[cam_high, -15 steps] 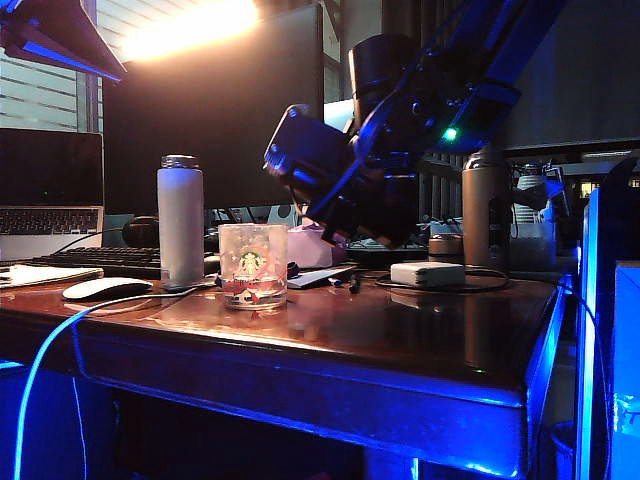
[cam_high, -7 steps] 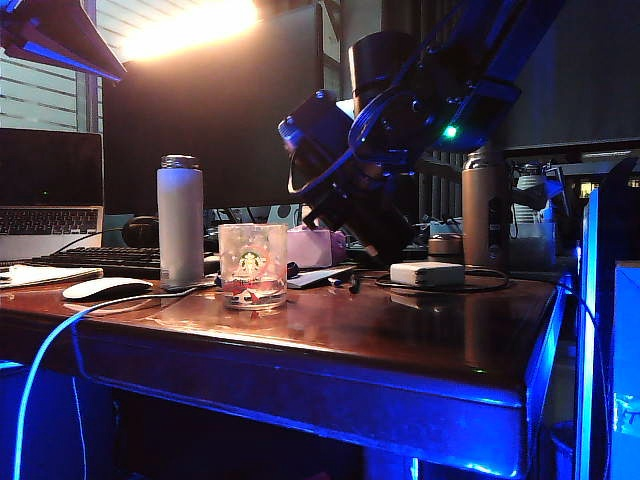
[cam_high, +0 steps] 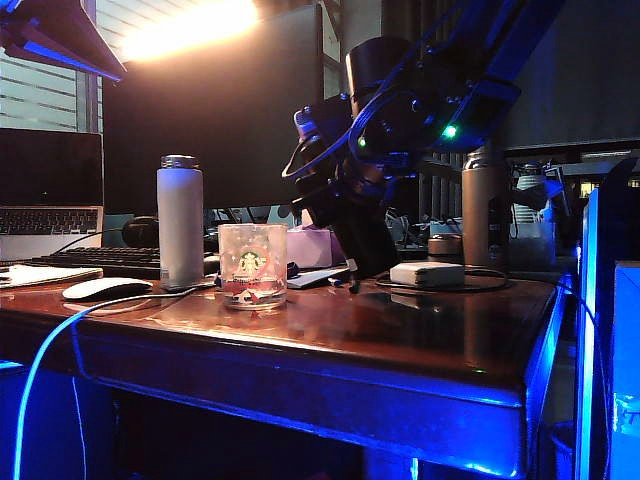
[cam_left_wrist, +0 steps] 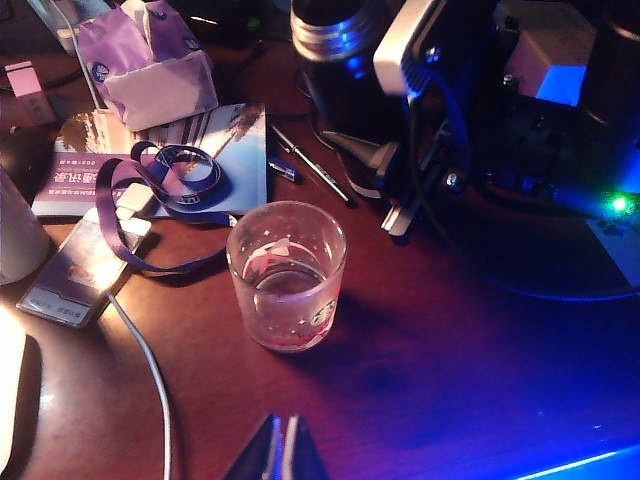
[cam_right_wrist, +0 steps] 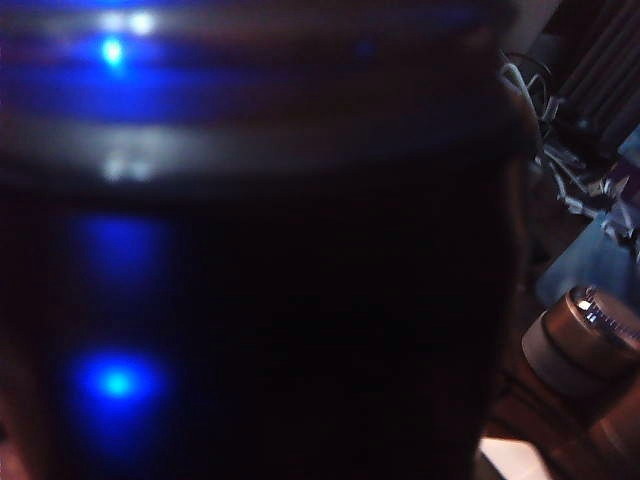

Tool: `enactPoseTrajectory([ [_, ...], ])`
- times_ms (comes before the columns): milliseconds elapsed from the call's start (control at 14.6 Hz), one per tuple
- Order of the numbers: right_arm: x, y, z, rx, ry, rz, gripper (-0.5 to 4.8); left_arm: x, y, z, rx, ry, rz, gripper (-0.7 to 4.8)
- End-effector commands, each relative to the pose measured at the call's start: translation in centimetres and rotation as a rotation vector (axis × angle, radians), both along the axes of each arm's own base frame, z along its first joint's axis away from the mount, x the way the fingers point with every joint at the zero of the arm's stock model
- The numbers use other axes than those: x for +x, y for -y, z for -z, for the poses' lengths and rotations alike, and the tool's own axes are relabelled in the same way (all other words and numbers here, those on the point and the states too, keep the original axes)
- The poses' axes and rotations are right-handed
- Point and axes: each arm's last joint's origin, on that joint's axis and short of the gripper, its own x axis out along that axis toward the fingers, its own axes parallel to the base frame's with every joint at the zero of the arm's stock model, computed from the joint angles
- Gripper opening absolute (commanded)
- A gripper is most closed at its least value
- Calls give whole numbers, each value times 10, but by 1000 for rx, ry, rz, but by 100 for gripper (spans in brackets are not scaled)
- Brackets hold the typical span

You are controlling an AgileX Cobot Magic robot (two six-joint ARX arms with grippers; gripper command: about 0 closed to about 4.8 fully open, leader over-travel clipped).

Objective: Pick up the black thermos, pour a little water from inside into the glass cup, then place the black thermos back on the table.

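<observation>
Two pincers in view. R pincer (cam_high: pixel 350 205) grasps the black thermos (cam_high: pixel 378 70) approx. mid-body, above the bench (cam_high: pixel 400 330), behind and to the right of the glass cup (cam_high: pixel 252 265) in the ext. view; L pincer (cam_left_wrist: pixel 281 452) hangs clenched, tips together, over the front of the bench, short of the cup and clear of it.

Thermos: tall, slim, matt black cylinder; near upright; threaded silver rim uppermost; base in view below the arm, but contact w/ the bench cannot be told; the R wrist view is almost filled by its dark wall.

Cup: short clear tumbler, green-white round logo, pinkish marks; a little water inside; stands upright, apart from the thermos.

Clearance: open glossy red-brown wood in front of the cup up to the thick rounded front edge; white bottle (cam_high: pixel 180 220) and mouse (cam_high: pixel 105 288) to the cup's left; small white box (cam_high: pixel 428 273) and bronze bottle (cam_high: pixel 483 205) to the right; tissue pack (cam_left_wrist: pixel 155 60), booklet (cam_left_wrist: pixel 150 160) and purple lanyard (cam_left_wrist: pixel 160 180) behind the cup.
</observation>
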Motion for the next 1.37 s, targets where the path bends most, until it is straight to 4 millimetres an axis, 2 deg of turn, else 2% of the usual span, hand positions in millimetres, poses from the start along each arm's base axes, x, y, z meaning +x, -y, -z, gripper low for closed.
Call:
enactPoseTrajectory([
  [69,-1,0,-18,136,59,10,157,0,0,-4,-7,25,5,31],
  [411,-1,0,-12,254,-25,29,157,0,0,-4,-7,25,5,31],
  [754,-2,0,-11,268,-35,21,157,0,0,-4,-7,25,5,31],
  [1096,-3,-1,-6,386,-84,-6,157,0,0,-4,-8,25,5,31],
  [1370,-3,-1,-6,379,-83,-10,160,0,0,-4,-7,23,5,31],
])
